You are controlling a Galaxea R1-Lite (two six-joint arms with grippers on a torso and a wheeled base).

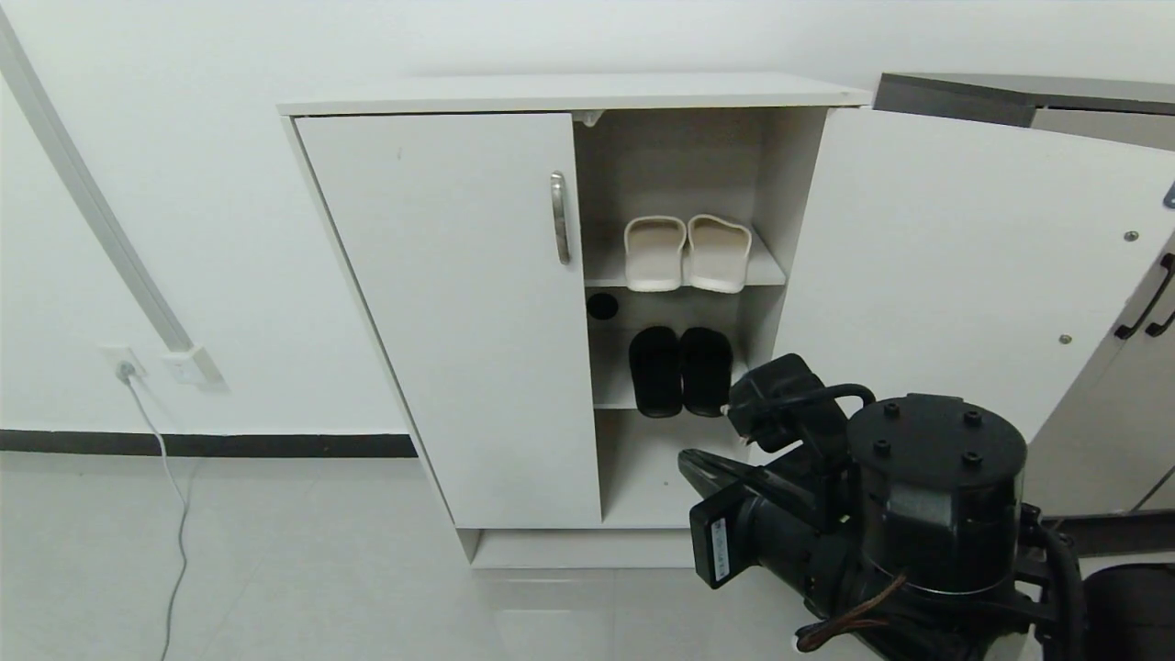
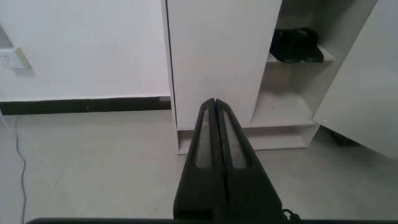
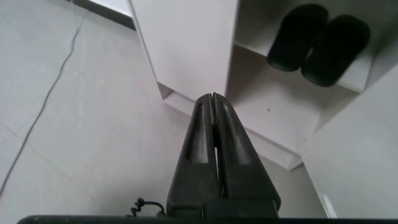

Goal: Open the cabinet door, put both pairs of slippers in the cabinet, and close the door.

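The pale slippers (image 1: 687, 252) and black slippers (image 1: 680, 370) are resting on the cabinet (image 1: 441, 303) shelves at centre frame. The open door (image 1: 955, 266) is being shown swung out at frame right, judged nearer the right pincer (image 3: 213, 99); it and the left pincer (image 2: 214, 102) are being held closed, empty.

Cabinet (image 1: 569, 92) sits on the tiled floor (image 1: 275, 569) with a white cable (image 1: 174, 542) trailing on the tiles off to its left; upper shelf (image 1: 769, 272) carries the beige slippers (image 1: 656, 255) side by side, middle shelf (image 1: 610, 395) carries the black slippers (image 1: 656, 372), ends apparently overhanging the front edge.
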